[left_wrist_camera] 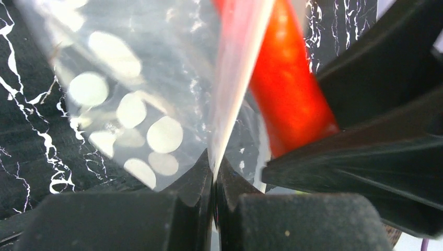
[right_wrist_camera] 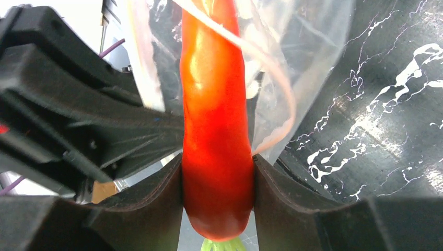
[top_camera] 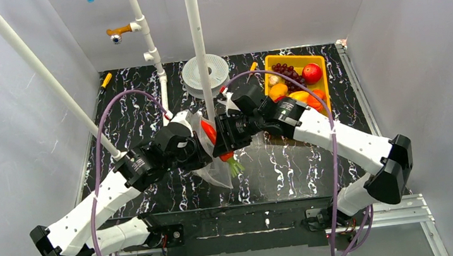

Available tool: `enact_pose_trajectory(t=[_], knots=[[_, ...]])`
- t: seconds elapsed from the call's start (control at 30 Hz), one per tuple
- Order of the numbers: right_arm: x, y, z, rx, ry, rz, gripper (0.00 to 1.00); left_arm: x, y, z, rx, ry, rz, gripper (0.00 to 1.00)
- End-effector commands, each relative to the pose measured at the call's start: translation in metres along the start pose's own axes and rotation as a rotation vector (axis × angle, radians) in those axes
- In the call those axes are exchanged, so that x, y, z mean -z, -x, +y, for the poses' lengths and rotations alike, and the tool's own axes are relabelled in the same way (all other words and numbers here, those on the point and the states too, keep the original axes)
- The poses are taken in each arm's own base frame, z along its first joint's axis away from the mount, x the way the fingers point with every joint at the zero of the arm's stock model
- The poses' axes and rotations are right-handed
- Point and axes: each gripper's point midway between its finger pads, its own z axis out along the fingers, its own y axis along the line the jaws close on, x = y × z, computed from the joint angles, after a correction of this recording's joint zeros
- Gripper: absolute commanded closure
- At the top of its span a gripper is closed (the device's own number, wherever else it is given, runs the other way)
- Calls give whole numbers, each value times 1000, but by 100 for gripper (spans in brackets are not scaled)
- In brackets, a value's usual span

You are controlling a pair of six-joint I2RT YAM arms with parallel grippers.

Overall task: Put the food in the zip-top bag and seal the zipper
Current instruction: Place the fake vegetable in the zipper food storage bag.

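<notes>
right pincer (right_wrist_camera: pixel 218 168): clamped on the fat end of the carrot (right_wrist_camera: pixel 214 104), green top (right_wrist_camera: pixel 222 244) poking out behind the fingers at the bottom edge of the right wrist view
carrot axis: straight up the frame, dead in line with the fingers, thin tip leading toward the top middle
bag mouth: right ahead of that tip, pale zipper strip (right_wrist_camera: pixel 284 99) looping round the carrot's right side. Looks like the tip is past the rim, but no telling how deep through the clear polka-dot bag (right_wrist_camera: pixel 313 42)
left pincer (left_wrist_camera: pixel 214 170): clenched tight on the bag's edge, strip running up and away from it, carrot just beside at upper right of the left wrist view
nearer arm: the right one, carrot in its grip
next move, just guessing: shove along the long axis, then let go
rest of the food (top_camera: pixel 278 91): way back in the yellow tray (top_camera: pixel 296 56), upper right of the top view, well apart from the bag
</notes>
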Motion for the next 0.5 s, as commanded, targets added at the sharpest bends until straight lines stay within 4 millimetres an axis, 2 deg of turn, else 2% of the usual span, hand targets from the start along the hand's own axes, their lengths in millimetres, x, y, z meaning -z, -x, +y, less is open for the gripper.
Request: enact_pose_trajectory(t=[0.0,0.17,0.33,0.37,0.43,0.47], knots=[[32,11,22,17,37,-90,48,-1,-3,11,4,29,-16,100],[31,0,33,13,86,-40,48,-6,-2,15,5,55,-19,100],[28,-7,53,-7,208,-1,55,-4,4,11,3,46,-40,100],[27,-6,57,-10,231,-5,57,-4,4,11,5,46,-41,100],[25,-6,62,-35,263,10,72,-4,5,7,8,32,-39,100],[24,-7,67,-35,289,27,77,-4,5,6,8,28,-36,100]])
